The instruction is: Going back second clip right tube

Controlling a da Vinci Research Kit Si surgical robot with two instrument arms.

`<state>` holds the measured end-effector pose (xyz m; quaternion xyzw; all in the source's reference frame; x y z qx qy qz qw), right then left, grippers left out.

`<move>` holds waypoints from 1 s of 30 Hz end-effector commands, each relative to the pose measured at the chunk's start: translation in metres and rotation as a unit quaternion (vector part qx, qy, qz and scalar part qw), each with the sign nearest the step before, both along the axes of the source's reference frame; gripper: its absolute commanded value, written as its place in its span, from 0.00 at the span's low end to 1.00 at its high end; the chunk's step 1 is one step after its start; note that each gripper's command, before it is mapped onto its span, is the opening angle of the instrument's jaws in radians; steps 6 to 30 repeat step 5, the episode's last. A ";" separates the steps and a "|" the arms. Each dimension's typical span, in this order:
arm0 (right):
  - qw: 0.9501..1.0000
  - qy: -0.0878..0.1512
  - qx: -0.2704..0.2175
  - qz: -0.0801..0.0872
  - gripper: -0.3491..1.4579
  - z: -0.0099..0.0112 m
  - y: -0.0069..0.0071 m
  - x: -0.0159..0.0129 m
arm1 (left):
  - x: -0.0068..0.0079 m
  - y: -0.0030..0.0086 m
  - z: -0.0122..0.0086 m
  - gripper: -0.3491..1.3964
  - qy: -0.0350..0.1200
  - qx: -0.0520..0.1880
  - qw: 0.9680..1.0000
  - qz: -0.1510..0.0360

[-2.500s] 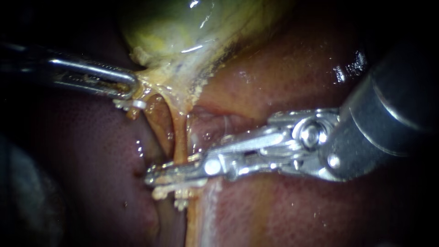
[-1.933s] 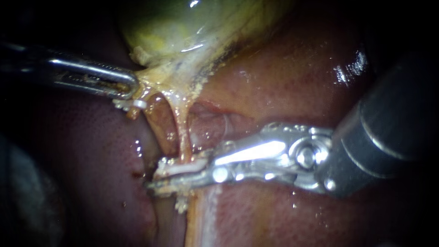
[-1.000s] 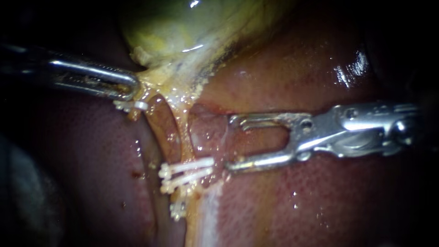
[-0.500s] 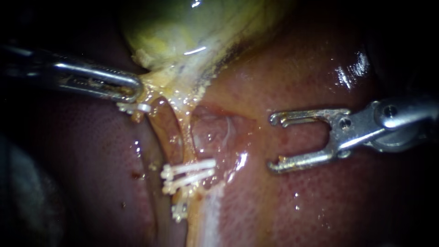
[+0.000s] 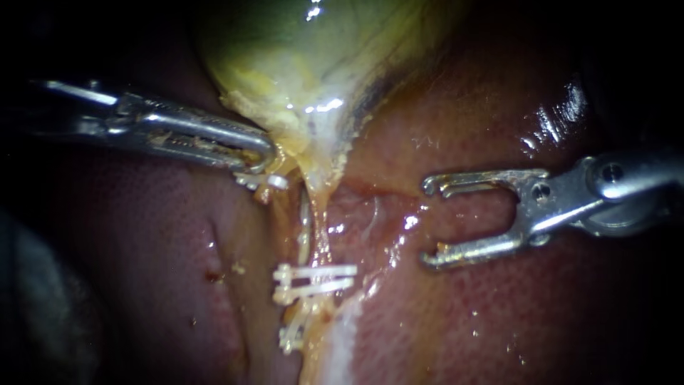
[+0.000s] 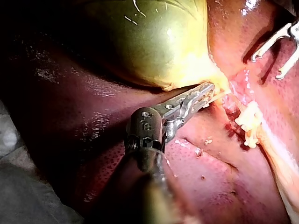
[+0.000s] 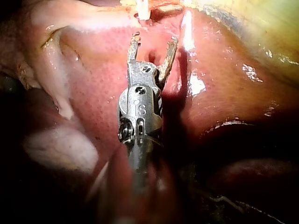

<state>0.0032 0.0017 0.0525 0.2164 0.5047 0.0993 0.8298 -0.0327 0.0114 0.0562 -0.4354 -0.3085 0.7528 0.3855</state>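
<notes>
Clamping the gallbladder (image 5: 299,57) with the left tool (image 5: 265,147); holding the right tool (image 5: 425,223) gaping, empty, tips facing the clips (image 5: 317,276) crosswise on the tube (image 5: 320,239) ahead, apart.

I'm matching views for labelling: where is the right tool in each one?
Endoscope: right tool enters from the right, jaws open, beside the white clips.
Left wrist: right tool ahead of the left tool, beyond the clips.
Right wrist: its own tool, a clip just ahead.
Shared landmark: the clips.

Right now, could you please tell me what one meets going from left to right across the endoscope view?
Left instrument, jaws shut on the gallbladder → clips on the tube → right instrument, jaws open.
</notes>
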 end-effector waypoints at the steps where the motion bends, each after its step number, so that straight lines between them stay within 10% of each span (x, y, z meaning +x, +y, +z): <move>1: 1.000 0.000 0.000 0.001 0.47 -0.0001 0.0001 0.0000 | 0.0001 0.0000 0.0001 0.00 0.001 0.001 1.000 0.002; 30: 1.000 -0.001 0.012 0.000 0.47 -0.0003 0.0003 0.0006 | 0.0004 0.0000 0.0000 0.00 0.000 0.001 1.000 0.002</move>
